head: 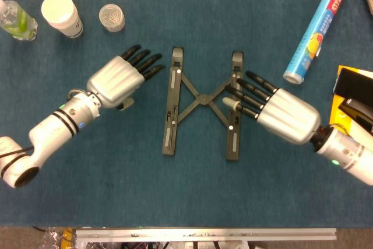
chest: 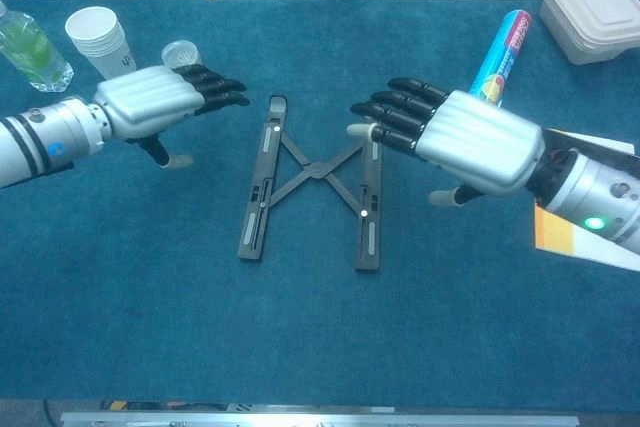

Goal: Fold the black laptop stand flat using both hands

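The black laptop stand (head: 201, 98) (chest: 315, 173) lies spread on the blue cloth, two long rails joined by a crossed brace. My left hand (head: 119, 80) (chest: 160, 105) hovers just left of the left rail, fingers apart, holding nothing. My right hand (head: 274, 106) (chest: 455, 137) is over the right rail (head: 234, 135), fingers spread with the fingertips (head: 238, 91) above the rail's upper half. They do not touch it.
A white paper cup (head: 60, 13) (chest: 94, 37), a small clear lidded cup (head: 111, 17) and a green bottle (head: 14, 20) stand at the back left. A blue foil roll (head: 317, 27) (chest: 500, 52) lies at the back right, an orange paper with a black device (head: 352, 100) beside it. A white food box (chest: 590, 7) sits far right.
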You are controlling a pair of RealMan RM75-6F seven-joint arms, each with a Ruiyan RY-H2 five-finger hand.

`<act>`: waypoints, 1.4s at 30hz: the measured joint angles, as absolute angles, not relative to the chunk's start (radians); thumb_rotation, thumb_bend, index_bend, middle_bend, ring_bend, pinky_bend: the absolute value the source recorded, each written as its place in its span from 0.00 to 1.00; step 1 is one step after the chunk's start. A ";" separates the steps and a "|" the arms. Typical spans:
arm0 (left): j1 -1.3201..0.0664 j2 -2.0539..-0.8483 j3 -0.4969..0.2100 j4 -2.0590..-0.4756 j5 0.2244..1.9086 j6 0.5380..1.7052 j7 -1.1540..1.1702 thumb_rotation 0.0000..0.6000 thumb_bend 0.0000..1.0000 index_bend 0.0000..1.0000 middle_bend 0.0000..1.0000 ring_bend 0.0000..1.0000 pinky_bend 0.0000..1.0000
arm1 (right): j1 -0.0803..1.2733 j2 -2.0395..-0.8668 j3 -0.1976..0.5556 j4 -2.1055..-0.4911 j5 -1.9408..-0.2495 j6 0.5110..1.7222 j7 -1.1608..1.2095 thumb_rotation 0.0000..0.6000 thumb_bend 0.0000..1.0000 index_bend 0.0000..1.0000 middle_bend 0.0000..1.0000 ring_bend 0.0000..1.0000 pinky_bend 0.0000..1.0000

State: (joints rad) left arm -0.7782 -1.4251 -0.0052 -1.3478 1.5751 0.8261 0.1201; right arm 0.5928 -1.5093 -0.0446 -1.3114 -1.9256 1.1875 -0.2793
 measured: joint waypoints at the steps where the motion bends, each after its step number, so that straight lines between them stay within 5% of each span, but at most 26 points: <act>1: -0.782 -1.434 -0.005 -1.343 1.574 0.824 0.118 1.00 0.25 0.00 0.00 0.00 0.04 | 0.596 -1.519 -0.045 -1.301 -1.928 1.185 -0.284 1.00 0.00 0.00 0.00 0.00 0.05; 25: -0.807 -1.488 -0.002 -1.270 1.541 0.825 0.079 1.00 0.25 0.00 0.00 0.00 0.04 | 0.699 -1.744 -0.042 -1.002 -1.931 1.142 -0.303 1.00 0.00 0.00 0.00 0.00 0.04; 42: -0.818 -1.496 0.007 -1.249 1.507 0.773 -0.004 1.00 0.25 0.00 0.00 0.00 0.04 | 0.742 -1.910 -0.078 -0.728 -1.970 1.284 -0.258 1.00 0.00 0.00 0.00 0.00 0.02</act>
